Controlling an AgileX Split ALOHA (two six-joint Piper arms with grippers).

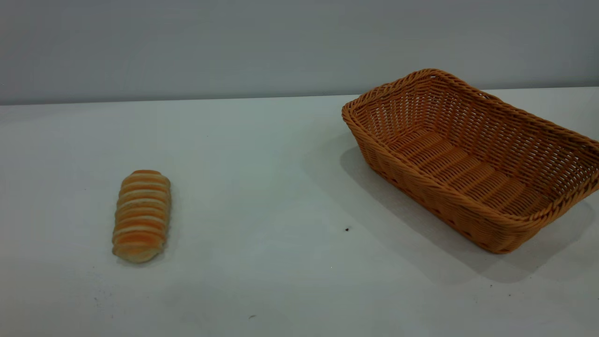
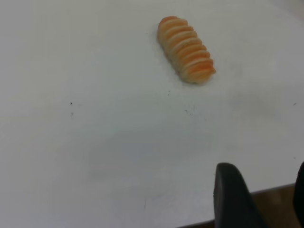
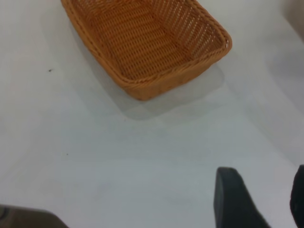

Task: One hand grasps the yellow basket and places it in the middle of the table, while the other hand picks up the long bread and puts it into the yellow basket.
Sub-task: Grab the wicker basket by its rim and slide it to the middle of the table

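Both grippers hang empty, fingers parted: the right gripper well short of the yellow basket at the table's right, the left gripper well apart from the long bread at near left.

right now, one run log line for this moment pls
stage: not begun | orange-tan wicker basket: empty, table's right | striped golden long bread: on white table, left | left gripper: open, holding nothing | right gripper: open, holding nothing
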